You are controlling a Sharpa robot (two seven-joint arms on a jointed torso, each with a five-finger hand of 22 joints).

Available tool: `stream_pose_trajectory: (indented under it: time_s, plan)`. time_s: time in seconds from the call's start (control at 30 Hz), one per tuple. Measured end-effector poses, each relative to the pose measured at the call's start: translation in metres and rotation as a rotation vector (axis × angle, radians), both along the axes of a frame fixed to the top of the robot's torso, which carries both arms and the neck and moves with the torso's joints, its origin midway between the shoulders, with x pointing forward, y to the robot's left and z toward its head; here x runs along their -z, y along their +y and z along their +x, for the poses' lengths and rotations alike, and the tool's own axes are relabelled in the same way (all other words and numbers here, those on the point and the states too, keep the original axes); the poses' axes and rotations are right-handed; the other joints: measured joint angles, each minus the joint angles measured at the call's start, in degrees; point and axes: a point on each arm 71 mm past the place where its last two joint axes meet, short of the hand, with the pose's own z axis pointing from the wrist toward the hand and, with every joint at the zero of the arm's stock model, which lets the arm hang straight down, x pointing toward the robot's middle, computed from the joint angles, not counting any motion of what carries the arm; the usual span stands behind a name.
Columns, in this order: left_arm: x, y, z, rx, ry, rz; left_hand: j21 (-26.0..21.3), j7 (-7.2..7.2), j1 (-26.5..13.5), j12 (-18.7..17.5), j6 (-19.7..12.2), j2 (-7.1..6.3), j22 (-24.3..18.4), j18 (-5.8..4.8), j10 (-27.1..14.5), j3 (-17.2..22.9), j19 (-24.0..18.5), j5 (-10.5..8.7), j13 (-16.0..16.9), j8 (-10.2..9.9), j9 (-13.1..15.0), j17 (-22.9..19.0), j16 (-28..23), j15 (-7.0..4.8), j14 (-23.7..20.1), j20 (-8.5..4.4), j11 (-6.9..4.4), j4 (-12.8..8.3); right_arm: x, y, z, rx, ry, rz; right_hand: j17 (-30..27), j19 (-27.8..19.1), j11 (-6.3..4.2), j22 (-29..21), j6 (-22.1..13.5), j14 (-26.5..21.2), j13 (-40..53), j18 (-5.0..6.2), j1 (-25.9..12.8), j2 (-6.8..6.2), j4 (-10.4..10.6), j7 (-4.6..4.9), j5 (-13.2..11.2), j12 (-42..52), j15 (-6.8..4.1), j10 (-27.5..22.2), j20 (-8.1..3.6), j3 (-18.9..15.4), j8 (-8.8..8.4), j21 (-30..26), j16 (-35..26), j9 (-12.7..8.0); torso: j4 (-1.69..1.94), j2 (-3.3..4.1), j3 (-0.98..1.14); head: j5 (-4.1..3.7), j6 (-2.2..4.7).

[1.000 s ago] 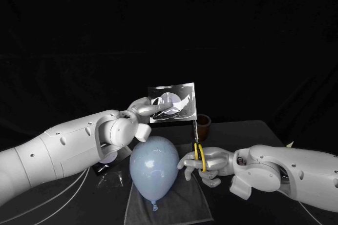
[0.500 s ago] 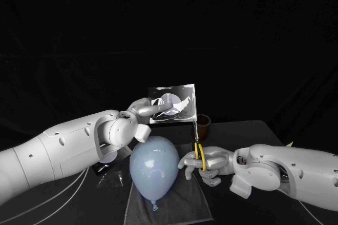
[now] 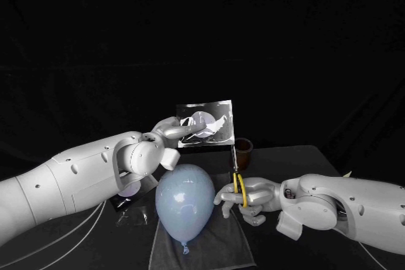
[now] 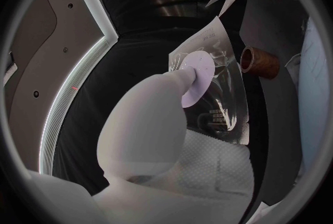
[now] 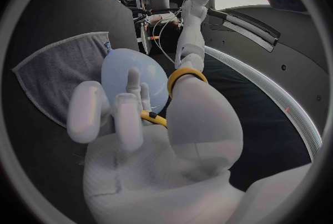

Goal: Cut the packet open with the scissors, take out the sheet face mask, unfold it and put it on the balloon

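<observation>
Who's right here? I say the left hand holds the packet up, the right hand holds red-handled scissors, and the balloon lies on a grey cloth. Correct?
Not quite: the scissors have yellow handles, not red, as the head view shows. The rest stands: the left hand holds the packet up, the right hand holds the scissors, and the balloon lies on a grey cloth.

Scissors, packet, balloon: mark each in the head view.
scissors (image 3: 232, 161), head view, on the blades.
packet (image 3: 206, 123), head view, middle of its clear face.
balloon (image 3: 183, 202), head view, centre of its body.
</observation>
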Motion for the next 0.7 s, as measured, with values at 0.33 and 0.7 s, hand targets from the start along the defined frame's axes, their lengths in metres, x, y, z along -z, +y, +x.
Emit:
stream_pose_trajectory:
  time_s: [0.33, 0.7]
  plan:
    - [-0.0064, 0.0003, 0.0002, -0.001, -0.018, -0.004, 0.00, 0.15, -0.47, 0.00, 0.15, -0.47, 0.00, -0.01, 0.00, 0.70, 0.00, 0.00, 0.00, 0.23, 0.00, 0.00, 0.00, 0.00, 0.00, 0.00, 0.00, -0.70, 0.0005, -0.0001, 0.0000, -0.006, 0.006, -0.001, -0.05, 0.14, 0.20, 0.02, -0.36, 0.00, -0.26, -0.01, -0.08, 0.53, -0.16, 0.33, 0.00, 0.00, 0.00, 0.19, 0.14, 0.16, 0.68, 0.25, 0.00, -0.04, -0.01, -0.01, 0.03, 0.01, -0.02]
    - [-0.0079, 0.0007, -0.0028, 0.016, -0.029, 0.001, 0.00, 0.15, -0.91, 0.00, 0.15, -0.31, 0.00, -0.06, -0.01, 0.71, 0.00, 0.00, 0.00, 0.22, 0.00, 0.13, 0.00, 0.01, 0.00, 0.00, 0.00, -0.72, 0.0012, -0.0006, 0.0005, -0.009, 0.010, -0.002, -0.03, 0.14, 0.33, 0.05, -0.58, -0.01, -0.39, -0.03, -0.08, 0.54, -0.16, 0.54, 0.01, 0.00, 0.00, 0.12, 0.14, 0.16, 0.68, 0.24, -0.01, -0.24, 0.04, -0.01, 0.03, -0.01, -0.15]
